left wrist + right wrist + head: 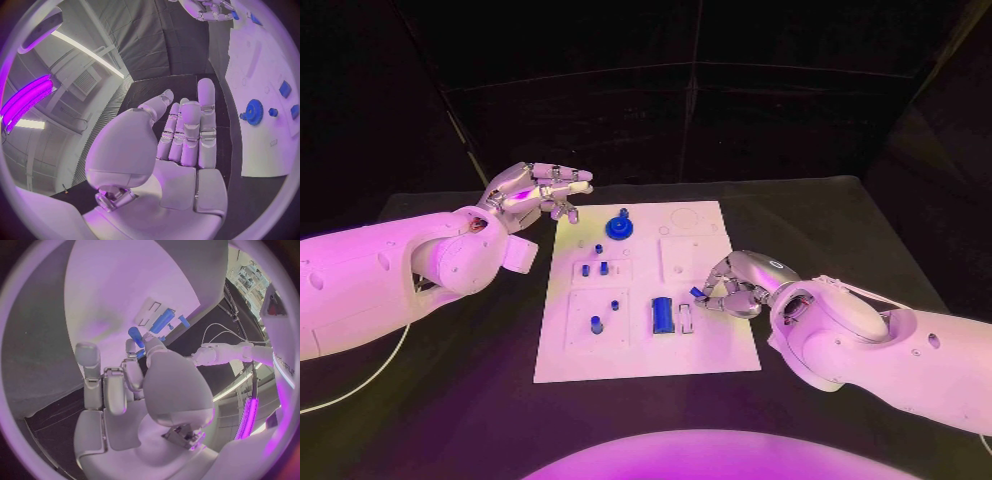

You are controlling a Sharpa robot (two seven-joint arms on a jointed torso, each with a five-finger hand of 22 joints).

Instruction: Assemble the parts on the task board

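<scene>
Task board (pixel 646 355) lies white in the middle of the black table (pixel 834 215), with small blue parts on it: a gear (pixel 619 229) near its far edge and a long block (pixel 662 315) lying nearer the front. The left hand (pixel 538 190) hovers over the board's far left corner, fingers apart and holding nothing. The right hand (pixel 733 285) sits at the board's right edge, fingers curled in, pinching a small blue piece (pixel 697 292).

No readable text or label shows anywhere.
</scene>
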